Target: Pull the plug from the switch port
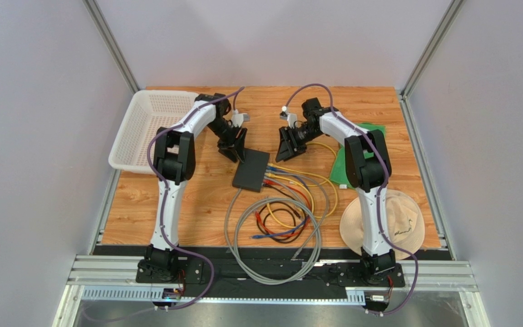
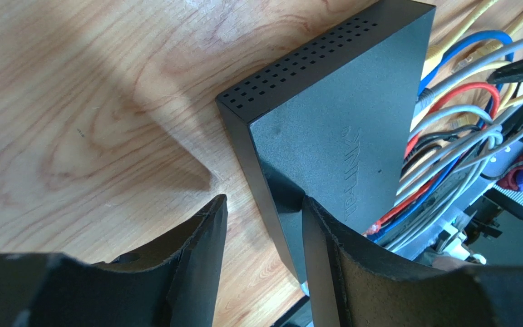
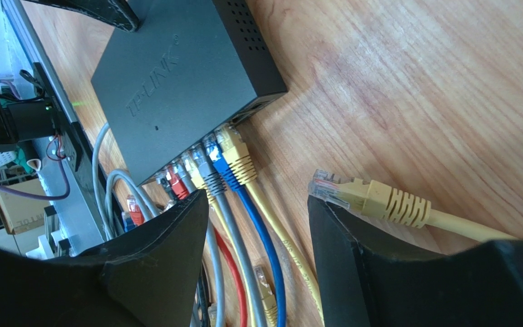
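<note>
The black switch (image 1: pixel 250 170) lies flat mid-table with its ports facing the right arm. My left gripper (image 1: pixel 234 150) hangs at its far corner. In the left wrist view the switch (image 2: pixel 339 122) has its side wall between the open jaws of the left gripper (image 2: pixel 263 200), with one finger (image 2: pixel 332 259) over its top and bare wood beside the other. The switch (image 3: pixel 175 75) holds several plugs (image 3: pixel 227 160), yellow, blue, grey and red. A yellow plug (image 3: pixel 363 196) lies loose on the wood, apart from the ports. My right gripper (image 3: pixel 257 199) is open above the cables, holding nothing.
A white mesh basket (image 1: pixel 145 126) sits at the back left. A green sheet (image 1: pixel 353 157) and a beige hat (image 1: pixel 387 221) lie at the right. Coiled grey, black, red, yellow and blue cables (image 1: pixel 278 228) spread in front of the switch.
</note>
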You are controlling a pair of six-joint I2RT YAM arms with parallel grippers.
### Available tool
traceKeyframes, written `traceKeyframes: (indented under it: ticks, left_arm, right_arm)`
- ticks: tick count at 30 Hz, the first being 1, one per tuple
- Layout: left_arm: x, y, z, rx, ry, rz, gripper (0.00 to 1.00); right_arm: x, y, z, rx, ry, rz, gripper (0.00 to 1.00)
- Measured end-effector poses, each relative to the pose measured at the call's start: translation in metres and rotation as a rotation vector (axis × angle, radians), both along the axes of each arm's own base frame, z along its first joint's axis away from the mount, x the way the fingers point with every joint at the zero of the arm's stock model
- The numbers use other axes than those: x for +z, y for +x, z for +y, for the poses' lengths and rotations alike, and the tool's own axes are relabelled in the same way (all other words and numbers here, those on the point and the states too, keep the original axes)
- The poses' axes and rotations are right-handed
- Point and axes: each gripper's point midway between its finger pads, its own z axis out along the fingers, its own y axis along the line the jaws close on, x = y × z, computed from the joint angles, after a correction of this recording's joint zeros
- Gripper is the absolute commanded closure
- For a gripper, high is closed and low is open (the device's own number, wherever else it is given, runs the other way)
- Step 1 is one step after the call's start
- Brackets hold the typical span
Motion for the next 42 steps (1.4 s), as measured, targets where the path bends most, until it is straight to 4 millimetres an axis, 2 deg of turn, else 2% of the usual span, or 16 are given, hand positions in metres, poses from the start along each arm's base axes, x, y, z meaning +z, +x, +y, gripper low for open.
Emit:
traceKeyframes:
  ticks: [5,10,22,35,42]
  left_arm:
    - [-0.003,-0.002,0.0,-0.002,0.01,0.005,0.48]
    - [-0.004,-0.005,-0.001,-0.013,0.032,0.006,0.48]
    - [-0.006,-0.014,-0.01,-0.045,0.064,0.015,0.5]
    - [-0.006,-0.015,-0.01,-0.036,0.069,0.021,0.51]
    - [-0.005,-0.015,-0.011,-0.037,0.073,0.019,0.51]
  right_arm:
    - [-0.01,-0.002,0.0,0.001,-0.008,0.023,0.37]
    - [-0.008,-0.005,0.008,0.009,0.049,0.066,0.35]
    - [-0.01,-0.01,0.025,0.022,0.126,0.15,0.45]
    - [-0.016,-0.011,0.026,0.042,0.138,0.155,0.58]
    - [-0.018,-0.016,0.026,0.067,0.154,0.172,0.58]
